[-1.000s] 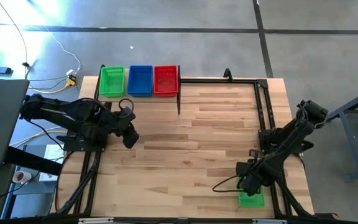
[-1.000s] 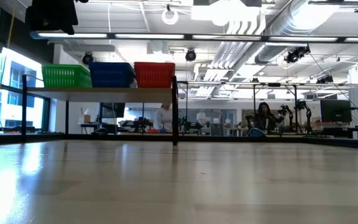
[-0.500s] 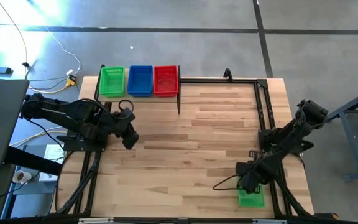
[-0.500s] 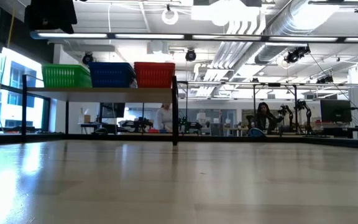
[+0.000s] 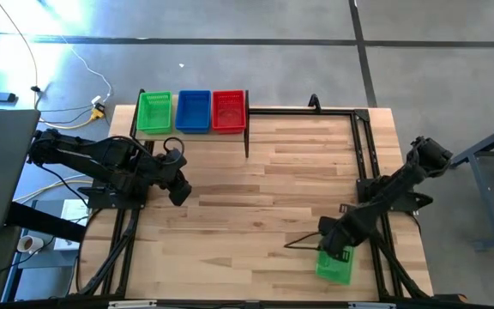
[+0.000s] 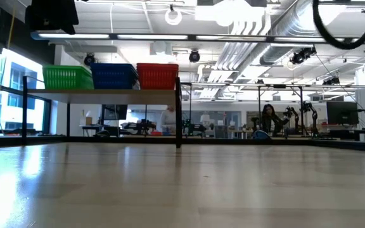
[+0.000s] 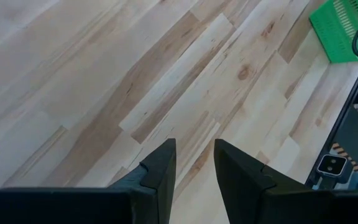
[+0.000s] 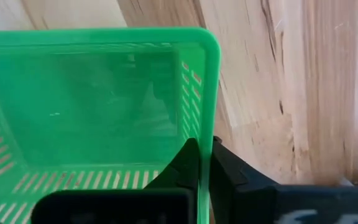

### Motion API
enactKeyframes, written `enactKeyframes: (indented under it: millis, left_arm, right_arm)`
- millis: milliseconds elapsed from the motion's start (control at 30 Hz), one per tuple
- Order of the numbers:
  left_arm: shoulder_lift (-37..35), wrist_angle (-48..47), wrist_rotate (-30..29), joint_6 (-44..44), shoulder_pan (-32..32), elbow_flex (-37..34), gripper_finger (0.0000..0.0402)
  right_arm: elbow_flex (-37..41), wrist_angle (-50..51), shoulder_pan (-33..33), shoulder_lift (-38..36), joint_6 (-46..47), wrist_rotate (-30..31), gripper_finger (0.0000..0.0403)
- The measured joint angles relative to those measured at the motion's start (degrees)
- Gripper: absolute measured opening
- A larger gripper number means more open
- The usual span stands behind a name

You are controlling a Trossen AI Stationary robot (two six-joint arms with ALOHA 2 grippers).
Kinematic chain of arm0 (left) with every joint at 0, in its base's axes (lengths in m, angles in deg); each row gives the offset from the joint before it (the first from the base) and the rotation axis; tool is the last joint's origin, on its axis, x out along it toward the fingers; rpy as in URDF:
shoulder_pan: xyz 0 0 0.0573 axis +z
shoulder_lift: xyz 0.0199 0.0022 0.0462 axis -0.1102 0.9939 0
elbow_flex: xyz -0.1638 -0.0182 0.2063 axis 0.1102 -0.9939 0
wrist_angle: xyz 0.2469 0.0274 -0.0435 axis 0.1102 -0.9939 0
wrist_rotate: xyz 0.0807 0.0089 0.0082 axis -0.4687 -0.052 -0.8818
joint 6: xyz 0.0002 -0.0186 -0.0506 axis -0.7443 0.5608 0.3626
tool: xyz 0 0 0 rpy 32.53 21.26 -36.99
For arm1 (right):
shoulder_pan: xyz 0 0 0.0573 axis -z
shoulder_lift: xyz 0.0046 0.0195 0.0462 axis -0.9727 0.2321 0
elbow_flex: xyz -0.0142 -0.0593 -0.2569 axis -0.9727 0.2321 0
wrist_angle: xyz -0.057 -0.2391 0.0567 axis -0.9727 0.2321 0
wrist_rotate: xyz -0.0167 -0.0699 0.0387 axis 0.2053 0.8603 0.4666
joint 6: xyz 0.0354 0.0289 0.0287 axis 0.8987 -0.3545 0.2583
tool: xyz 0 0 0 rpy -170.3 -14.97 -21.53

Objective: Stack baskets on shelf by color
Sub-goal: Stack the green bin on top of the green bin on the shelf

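Observation:
A green basket [image 5: 153,112], a blue one [image 5: 193,111] and a red one [image 5: 228,110] stand side by side on the shelf [image 6: 106,94] at the table's far left; they also show in the low view [image 6: 114,76]. Another green basket [image 5: 334,266] is near the table's near right edge. My right gripper [image 5: 337,250] is shut on it. It also shows in the left wrist view [image 7: 344,28]. My left gripper [image 5: 179,192] hovers over bare wood at the table's left, its fingers [image 7: 160,168] a little apart and empty. My right gripper pinches one wall of the green basket [image 8: 205,134] near a corner, one finger inside the basket [image 8: 188,163] and one outside. The fingers come from above, pointing nearly straight down. The basket hangs skewed below the gripper; whether it is clear of the table, I cannot tell.
A black metal frame [image 5: 363,146] runs along the table's far and right sides, with a post [image 5: 247,137] at the shelf's right end. Bare plank top [image 5: 273,189] lies between the two arms. People and equipment show in the room beyond the table [image 6: 268,120].
My right gripper has gone a little toward the table's left and far edge with the green basket. The basket has shifted with it and turned about slightly, so it now lies skewed to the table's edge.

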Motion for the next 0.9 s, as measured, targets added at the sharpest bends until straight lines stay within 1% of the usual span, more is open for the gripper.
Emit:
enactKeyframes:
  millis: [133, 233, 500, 667, 767, 900]
  left_arm:
    - [0.0, 0.0, 0.2, 0.0, 0.0, 0.0, 0.0105]
    - [0.0, 0.0, 0.2, 0.0, 0.0, 0.0, 0.0117]
    - [0.0, -0.1, 0.1, 2.0, 0.7, 0.0, 0.0184]
    - [0.0, -0.1, -2.7, 2.1, 1.6, 0.0, 0.0225]
    - [0.0, 0.0, -2.8, 2.1, 2.3, 0.0, 0.0238]
    - [0.1, 0.7, -2.9, 2.6, 3.2, 0.0, 0.0240]
  right_arm:
    - [-1.4, 0.0, 2.5, 0.0, 0.0, -0.8, 0.0003]
    - [-3.2, 0.0, 4.9, 0.0, 0.3, -0.7, 0.0002]
    - [-10.4, 0.1, 12.3, 0.0, 0.5, 5.0, 0.0001]
    - [-15.3, 1.8, 17.6, 0.0, -0.1, 8.5, 0.0000]
    - [-18.1, 3.0, 20.8, 0.0, -1.6, 9.6, 0.0000]
    - [-21.0, 3.7, 24.8, 0.0, -3.3, 10.6, 0.0000]
